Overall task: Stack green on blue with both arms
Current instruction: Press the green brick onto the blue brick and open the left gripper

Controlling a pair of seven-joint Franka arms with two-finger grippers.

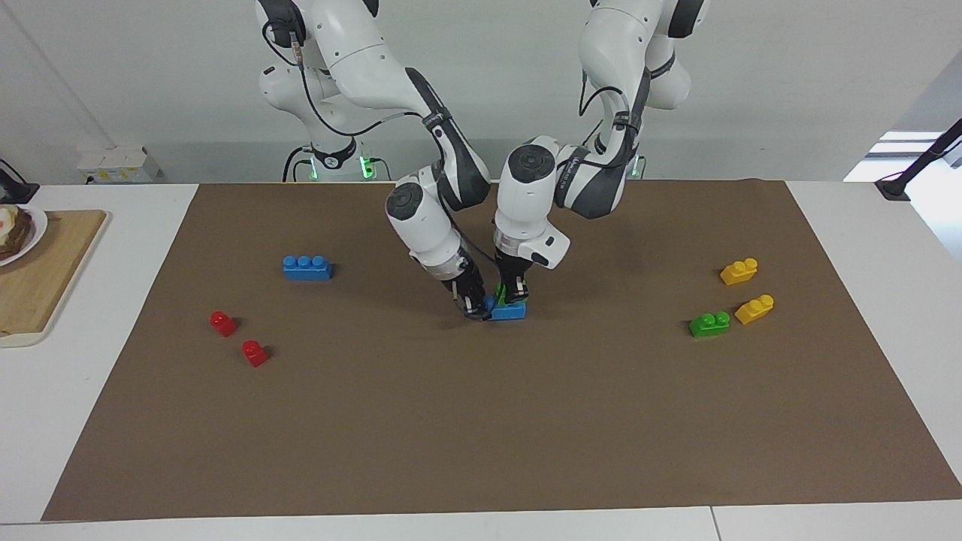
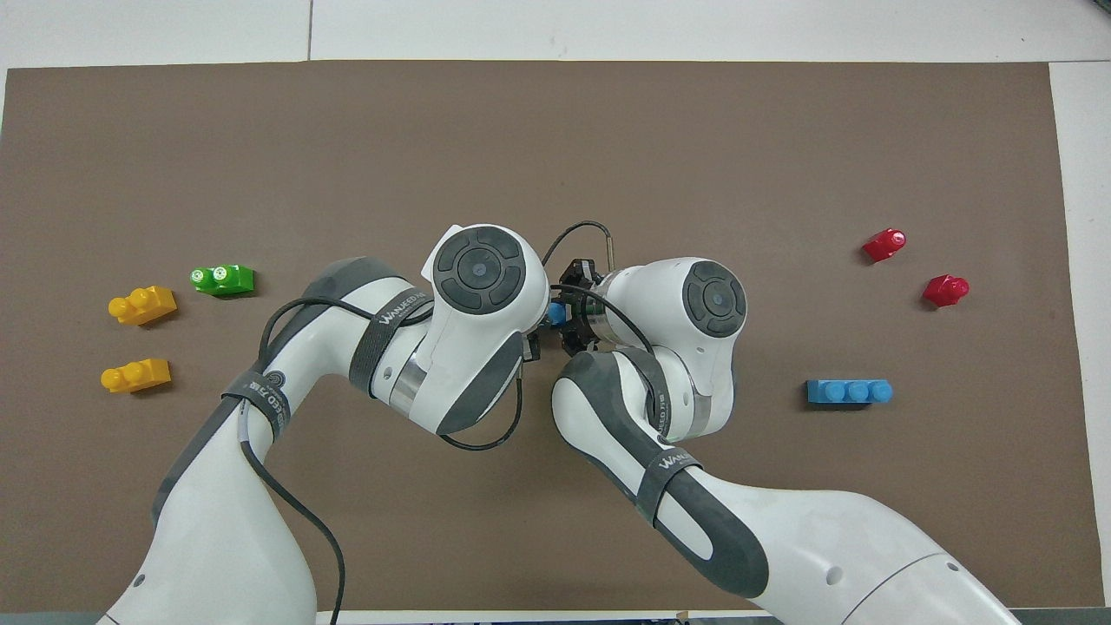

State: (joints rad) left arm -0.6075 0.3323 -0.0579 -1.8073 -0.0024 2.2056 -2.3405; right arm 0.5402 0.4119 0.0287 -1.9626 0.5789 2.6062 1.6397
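Note:
A blue three-stud brick [image 1: 511, 311] lies on the brown mat [image 1: 481, 421] at the table's middle. My right gripper [image 1: 474, 306] is shut on the end of it toward the right arm's end of the table. My left gripper [image 1: 512, 293] is shut on a green two-stud brick [image 1: 501, 291] and holds it down on the blue brick's top. In the overhead view only a bit of the blue brick [image 2: 556, 311] shows between the two wrists, beside the right gripper [image 2: 570, 318]. The green brick and the left gripper are hidden there.
A second blue brick [image 1: 307, 267] and two red bricks [image 1: 223, 323] lie toward the right arm's end. A second green brick [image 1: 709, 324] and two yellow bricks [image 1: 739, 271] lie toward the left arm's end. A wooden board [image 1: 37, 278] with a plate sits off the mat.

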